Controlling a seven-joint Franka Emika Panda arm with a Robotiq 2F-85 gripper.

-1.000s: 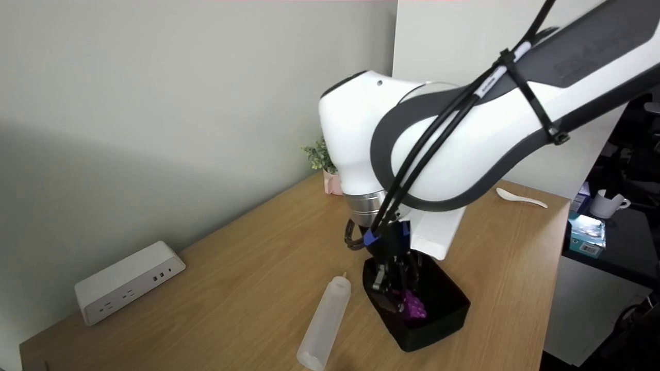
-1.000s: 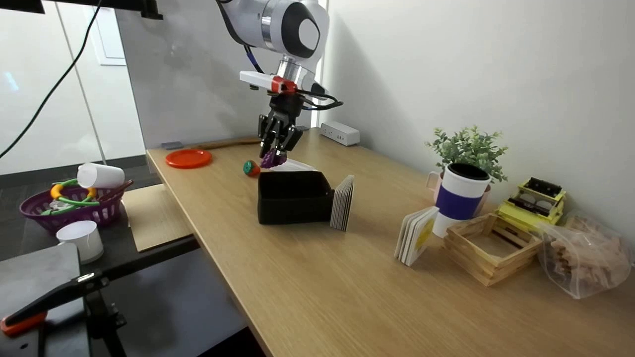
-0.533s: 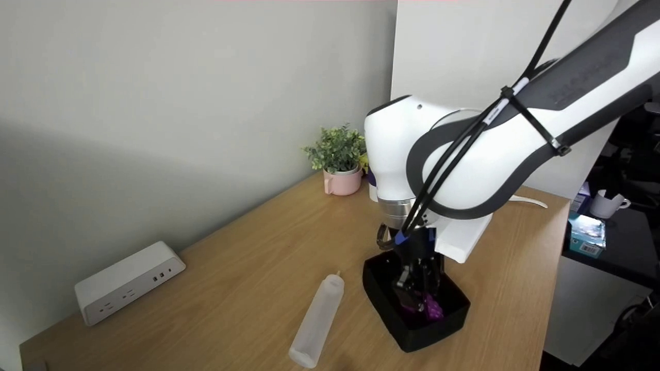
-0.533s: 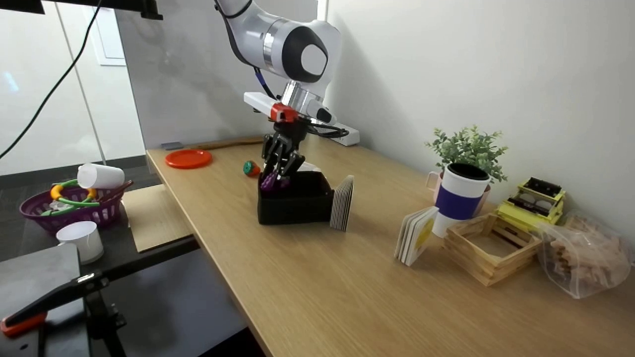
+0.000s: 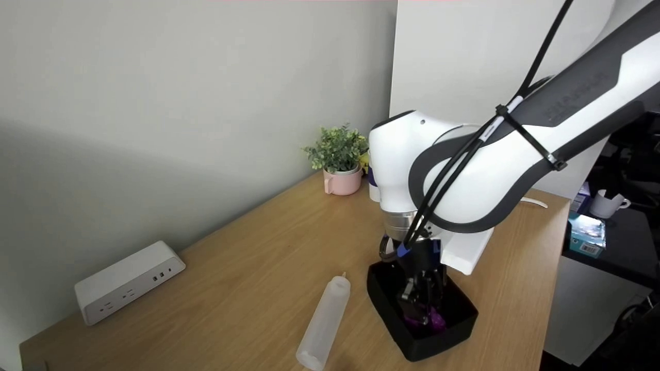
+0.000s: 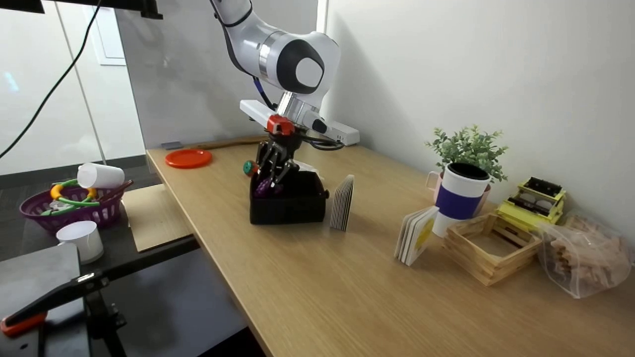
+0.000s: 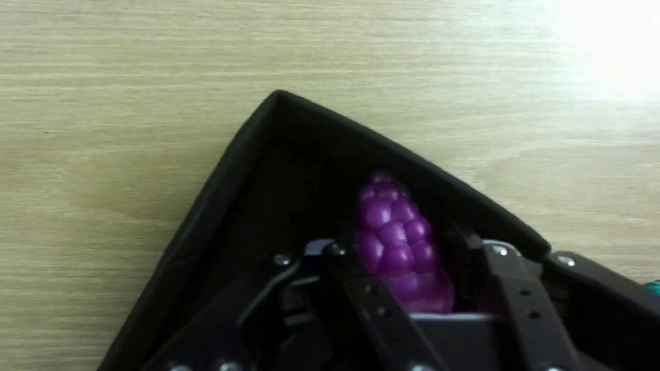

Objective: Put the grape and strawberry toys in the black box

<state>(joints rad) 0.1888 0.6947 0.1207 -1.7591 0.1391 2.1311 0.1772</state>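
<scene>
Half the Harvest, Nearly Home

Working from afar, I have the gripper (image 7: 403, 241) low inside the black box (image 6: 287, 212), clamped, as I read it, on the one grape toy (image 7: 394, 250). In an exterior view the one strawberry toy (image 6: 251, 168) lies outside on the table (image 6: 322, 277), at the box's ten o'clock; whether they touch I cannot tell. I expect both light, fairly stiff and hard to break: the glossy grape may slip, so the hold belongs across its bumpy middle; the strawberry, apt to roll, wants gripping at its widest. Also counted: one box, one red plate (image 6: 188, 158) farther out at ten, and, in an exterior view, one squeeze bottle (image 5: 325, 322) at nine.
</scene>
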